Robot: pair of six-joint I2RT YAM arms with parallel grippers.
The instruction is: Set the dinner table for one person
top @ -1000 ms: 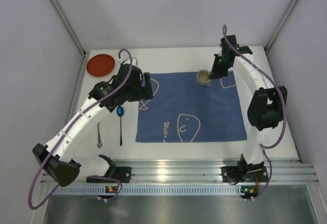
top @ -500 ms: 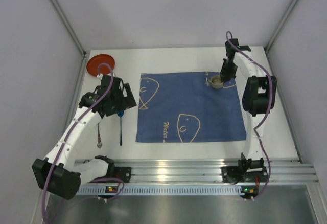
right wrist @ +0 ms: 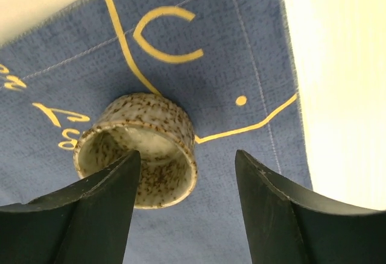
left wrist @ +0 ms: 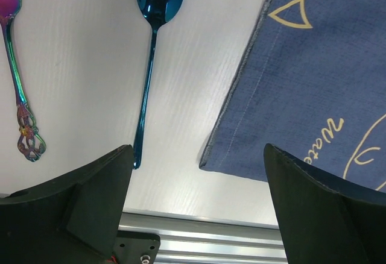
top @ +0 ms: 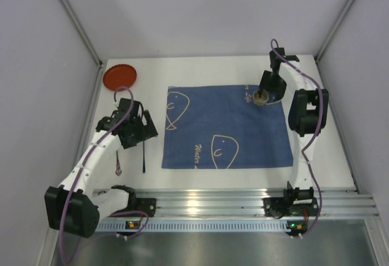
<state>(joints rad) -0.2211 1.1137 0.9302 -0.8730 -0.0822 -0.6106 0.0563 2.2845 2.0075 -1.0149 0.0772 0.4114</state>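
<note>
Black jaws on the right gripper (right wrist: 187, 158) spread apart, straddling a speckled cup (right wrist: 136, 149) without pinching it (looks let go, standing upright on its own). Underneath, blue cloth (right wrist: 229, 47) with yellow line doodles, cup parked near its 1 o'clock corner, white dinner table (right wrist: 344, 95) showing just past the hem at 3 o'clock.

Over to the left gripper (left wrist: 196, 155): wide open too, holding nothing, hovering above bare tabletop by the cloth's near corner. Blue spoon (left wrist: 151, 65) at 11 o'clock in its view, purple-pink ornate utensil (left wrist: 18, 89) further out at 10. Both lying off the cloth's 9 o'clock edge, not touching it. Red plate (top: 119, 76) way off at the table's 10 o'clock corner.

So, guessing: mat and cup sorted, plate and cutlery yet to go onto the setting. Roughly a third done, maybe.
</note>
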